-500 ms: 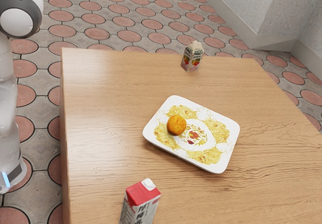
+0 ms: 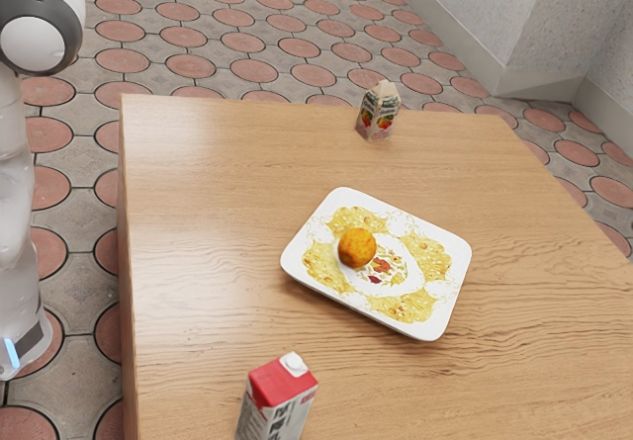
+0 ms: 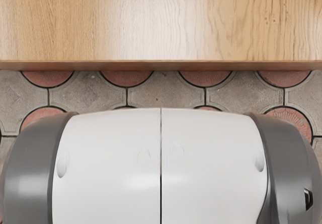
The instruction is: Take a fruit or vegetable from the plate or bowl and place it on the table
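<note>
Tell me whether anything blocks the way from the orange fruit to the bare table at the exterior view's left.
Only the plate's rim lies between the orange fruit and the bare table there; a small lift should clear it. The red-topped carton and the patterned carton both stand off that path.

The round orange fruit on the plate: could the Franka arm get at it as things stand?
Probably yes: the fruit lies uncovered on the plate, and both cartons stand clear. The arm must first reach over the table.
</note>
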Action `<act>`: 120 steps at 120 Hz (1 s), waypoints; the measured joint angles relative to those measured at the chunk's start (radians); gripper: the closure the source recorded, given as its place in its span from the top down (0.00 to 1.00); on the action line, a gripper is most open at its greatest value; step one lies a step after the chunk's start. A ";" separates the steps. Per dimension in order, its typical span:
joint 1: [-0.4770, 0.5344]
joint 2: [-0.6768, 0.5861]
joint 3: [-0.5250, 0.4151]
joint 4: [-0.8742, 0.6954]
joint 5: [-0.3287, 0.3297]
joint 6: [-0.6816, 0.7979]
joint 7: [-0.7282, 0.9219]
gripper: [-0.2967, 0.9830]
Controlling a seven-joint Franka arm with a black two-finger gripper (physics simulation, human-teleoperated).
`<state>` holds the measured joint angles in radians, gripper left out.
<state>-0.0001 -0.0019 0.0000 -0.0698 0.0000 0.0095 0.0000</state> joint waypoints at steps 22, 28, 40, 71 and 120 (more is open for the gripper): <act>0.000 0.001 0.000 0.000 0.000 0.019 0.000 0.77; 0.000 0.001 0.000 0.000 0.000 0.027 0.000 0.77; 0.000 0.002 0.000 -0.015 0.000 0.046 0.000 0.77; 0.000 0.002 0.000 -0.106 0.000 0.118 0.000 0.77; 0.000 0.002 0.000 -0.323 0.000 0.304 0.000 0.77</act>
<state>-0.0004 0.0002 0.0000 -0.3928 0.0000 0.3133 0.0000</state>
